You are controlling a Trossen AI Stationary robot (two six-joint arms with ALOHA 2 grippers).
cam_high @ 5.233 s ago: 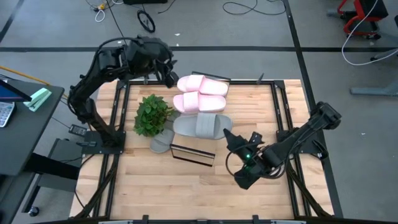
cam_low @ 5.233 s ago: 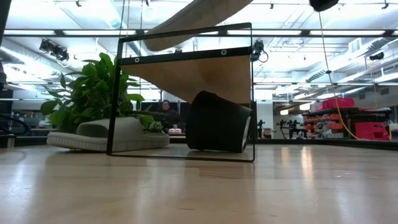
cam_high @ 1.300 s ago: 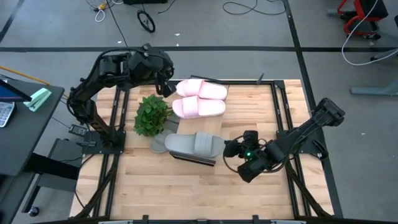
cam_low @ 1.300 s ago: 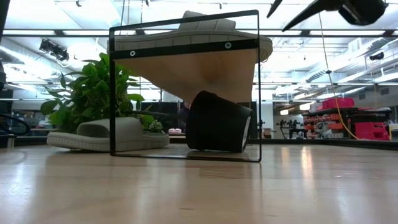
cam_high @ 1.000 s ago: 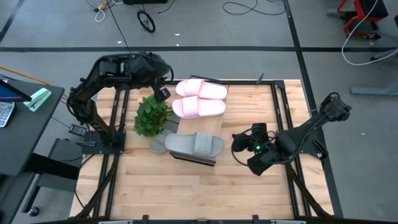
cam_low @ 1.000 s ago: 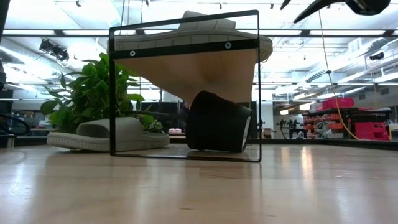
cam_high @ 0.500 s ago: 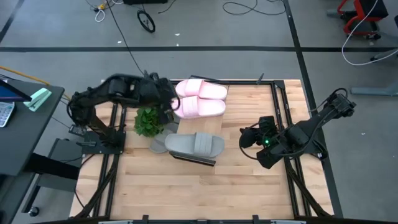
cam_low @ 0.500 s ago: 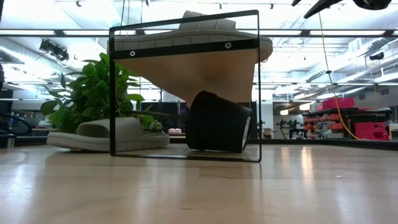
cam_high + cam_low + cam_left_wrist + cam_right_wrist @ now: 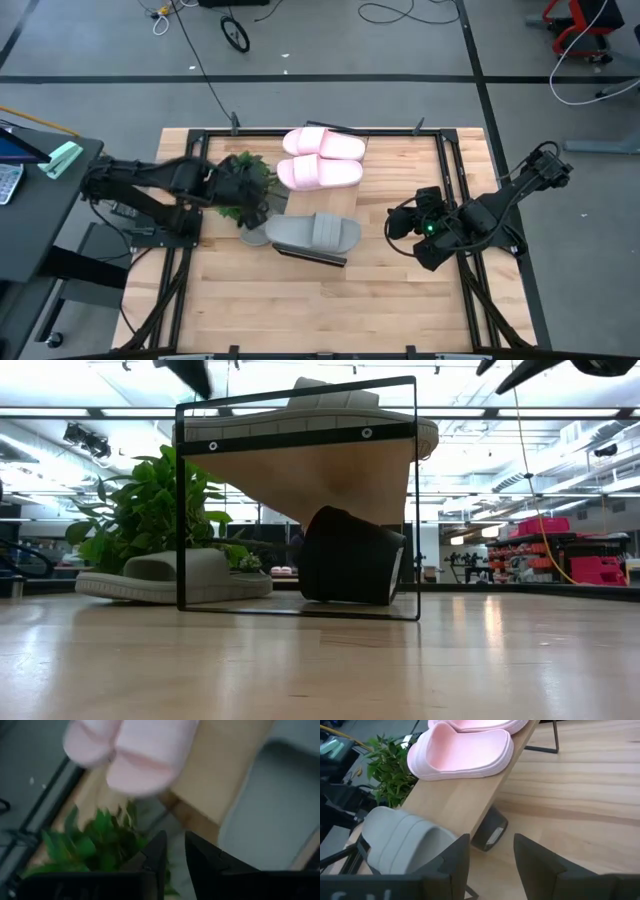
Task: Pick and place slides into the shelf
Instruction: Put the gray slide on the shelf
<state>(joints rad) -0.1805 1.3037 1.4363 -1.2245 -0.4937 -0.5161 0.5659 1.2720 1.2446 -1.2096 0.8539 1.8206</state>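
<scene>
The shelf (image 9: 322,205) runs from the table's far edge toward the near side. Two pink slides (image 9: 320,158) rest sole-down on its far half, and a grey slide (image 9: 312,232) on its near end. A second grey slide (image 9: 255,231) lies on the table by the plant (image 9: 243,183), shown in the low view as the grey slide (image 9: 175,574). My left gripper (image 9: 256,205) hovers over the plant, its fingers (image 9: 159,851) a narrow gap apart around nothing. My right gripper (image 9: 398,225) stands open to the right of the shelf, in the air.
A dark cylinder (image 9: 350,555) lies on the table under the shelf. The leafy plant crowds the table's left part, beside the grey slide there. Bare wood lies along the table's near edge (image 9: 320,310) and between the shelf and my right gripper.
My left gripper has swung down from above the table's far left corner toward the near side and now hangs low over the plant. My right gripper has drawn back a little toward the table's right edge, then kept still. The pink slides have stayed about where they were, and the upper grey slide has come to rest on the shelf's near end.
</scene>
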